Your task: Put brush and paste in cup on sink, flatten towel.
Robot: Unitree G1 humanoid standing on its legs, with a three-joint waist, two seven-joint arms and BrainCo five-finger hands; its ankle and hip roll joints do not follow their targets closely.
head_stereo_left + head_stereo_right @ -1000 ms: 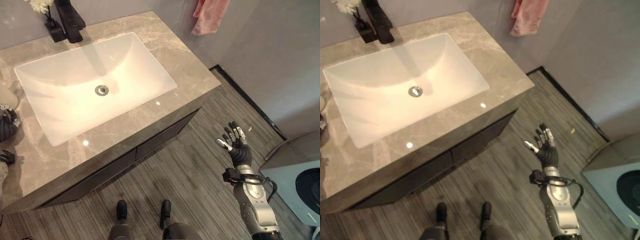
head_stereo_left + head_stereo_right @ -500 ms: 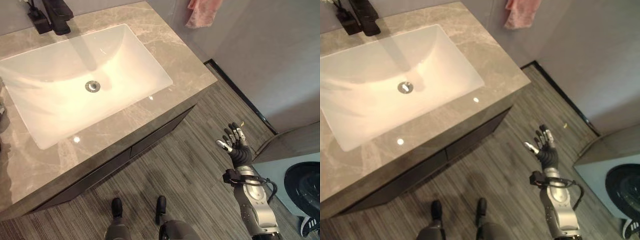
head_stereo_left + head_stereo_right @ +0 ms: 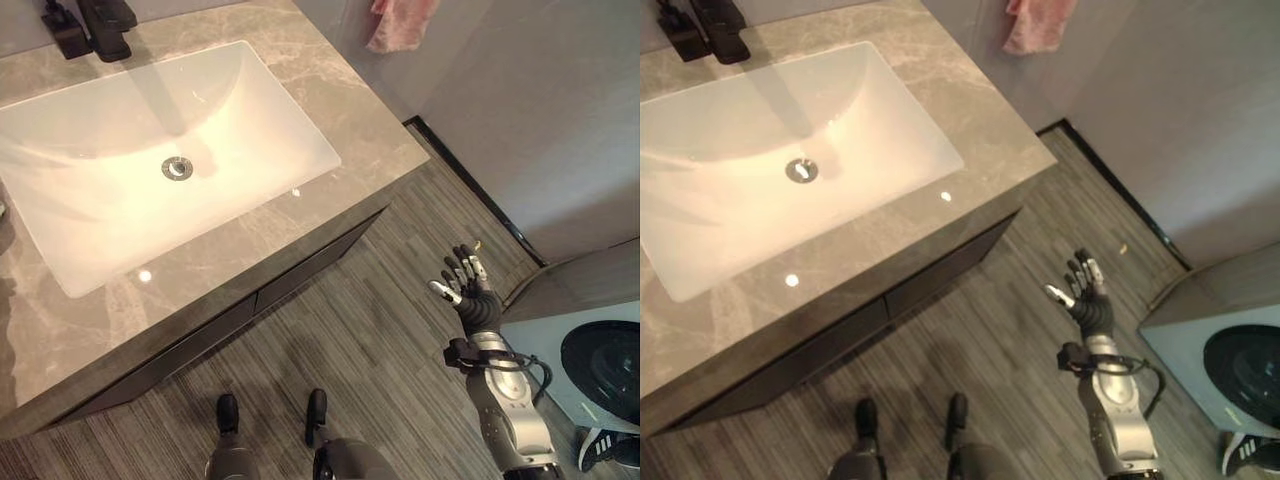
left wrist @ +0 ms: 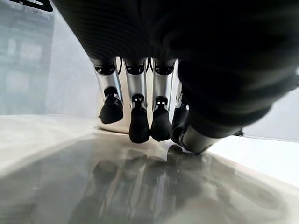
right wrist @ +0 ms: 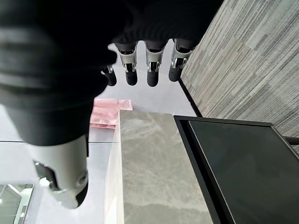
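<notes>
Your view has turned right; the right hand, fingers relaxed and empty, waits lower right, while the pink towel hangs upper right, unflattened

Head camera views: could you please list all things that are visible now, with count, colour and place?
Towel: one, pink, hanging on the wall beyond the counter's far right corner.
Sink: one, white, rectangular, set into the counter, with a metal drain in its middle.
Counter: one, grey-brown marble, with dark drawer fronts below.
Faucet: one, black, at the sink's far edge.
Washing machine: one, pale with a dark round door, at the right on the floor.
Floor: grey wood-look planks.
Right hand: raised over the floor, fingers straight, holding nothing.
Left hand: fingers closed, close above the glossy counter top.
</notes>
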